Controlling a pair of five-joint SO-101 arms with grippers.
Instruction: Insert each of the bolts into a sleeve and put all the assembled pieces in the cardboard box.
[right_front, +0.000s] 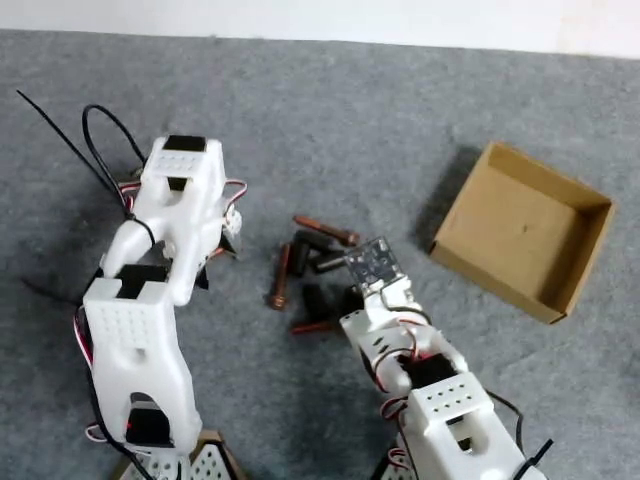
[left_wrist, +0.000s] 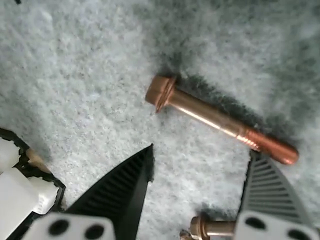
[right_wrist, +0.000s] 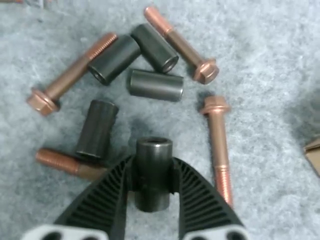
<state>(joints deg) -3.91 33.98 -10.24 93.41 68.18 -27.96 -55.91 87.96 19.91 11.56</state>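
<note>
One dark sleeve (right_wrist: 153, 175) is standing upright, pinched mid-barrel in your right jaws, low centre of the right wrist view. It is looking rigid, smooth, probably slippery; squeeze squarely. Your left jaws are part open above a copper bolt (left_wrist: 220, 120); take its shank.

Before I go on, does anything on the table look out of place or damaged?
Nothing stands out. Bolts and sleeves lie loose in one cluster, none visibly damaged. The cardboard box sits upright and empty, apart from them. The right gripper is shut on one sleeve.
</note>
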